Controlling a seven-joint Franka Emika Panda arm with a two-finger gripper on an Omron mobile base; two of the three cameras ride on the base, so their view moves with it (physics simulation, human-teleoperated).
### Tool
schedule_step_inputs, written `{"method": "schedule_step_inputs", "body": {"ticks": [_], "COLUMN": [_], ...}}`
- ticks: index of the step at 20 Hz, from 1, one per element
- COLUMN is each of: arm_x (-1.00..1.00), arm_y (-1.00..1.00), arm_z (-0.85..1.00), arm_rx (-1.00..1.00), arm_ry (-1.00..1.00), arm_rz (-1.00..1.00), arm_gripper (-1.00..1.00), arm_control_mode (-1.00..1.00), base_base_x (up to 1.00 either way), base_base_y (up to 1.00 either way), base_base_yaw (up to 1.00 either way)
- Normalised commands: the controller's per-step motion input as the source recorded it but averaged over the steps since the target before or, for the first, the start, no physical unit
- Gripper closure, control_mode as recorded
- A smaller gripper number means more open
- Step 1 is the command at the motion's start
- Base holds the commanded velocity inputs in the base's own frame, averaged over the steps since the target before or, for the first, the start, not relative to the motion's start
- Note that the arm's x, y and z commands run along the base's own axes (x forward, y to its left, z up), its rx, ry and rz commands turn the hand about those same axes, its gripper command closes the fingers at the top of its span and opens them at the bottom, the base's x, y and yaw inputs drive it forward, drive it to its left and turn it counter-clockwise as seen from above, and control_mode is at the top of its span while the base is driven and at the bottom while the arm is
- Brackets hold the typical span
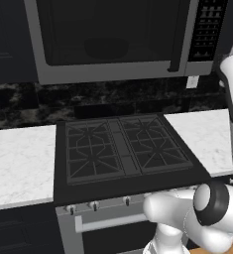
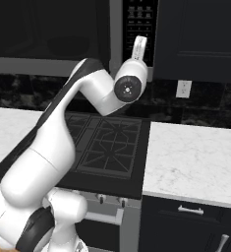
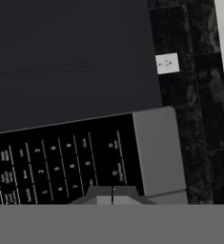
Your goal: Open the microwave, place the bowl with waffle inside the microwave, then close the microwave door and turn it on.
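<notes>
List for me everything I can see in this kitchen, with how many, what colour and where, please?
microwave: one, grey steel frame, mounted above the stove.
microwave door: one, dark glass, shut; a dim bowl-like shape shows behind it.
keypad: one, black with small pale buttons, at the microwave's right end.
stove: one, black, four grated burners, between the counters.
stove knobs: several, grey, along the stove's front.
oven handle: one, steel bar, below the knobs.
counters: two, white marble, either side of the stove.
wall outlet: one, white, on the dark backsplash.
upper cabinets: dark, flanking the microwave.
gripper: one, shut, tips at the keypad.
</notes>
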Motion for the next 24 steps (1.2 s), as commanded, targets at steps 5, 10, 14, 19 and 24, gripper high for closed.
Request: {"method": "schedule_step_inputs", "body": {"ticks": [5, 10, 14, 19, 24], "arm_x": [0.13, 0.25, 0.31, 0.18, 0.39], "arm_y": [-0.1, 0.0, 0.0, -0.04, 0.0], "arm_z": [0.0, 0.0, 0.0, -0.05, -0.05], "arm_rx": [0.0, 0.0, 0.0, 0.0, 0.0], "arm_ry": [0.0, 0.0, 0.0, 0.0, 0.03], "arm_rz": [0.0, 0.0, 0.0, 0.02, 0.02], "arm_gripper": [1.0, 1.0, 1.0, 1.0, 1.0], "arm_control_mode": [-1.0, -1.0, -1.0, -1.0, -1.0], "base_base_x": [0.0, 0.0, 0.0, 0.0, 0.0], "base_base_y": [0.0, 0.0, 0.0, 0.0, 0.0], "base_base_yaw": [0.0, 0.0, 0.0, 0.0, 0.0]}}
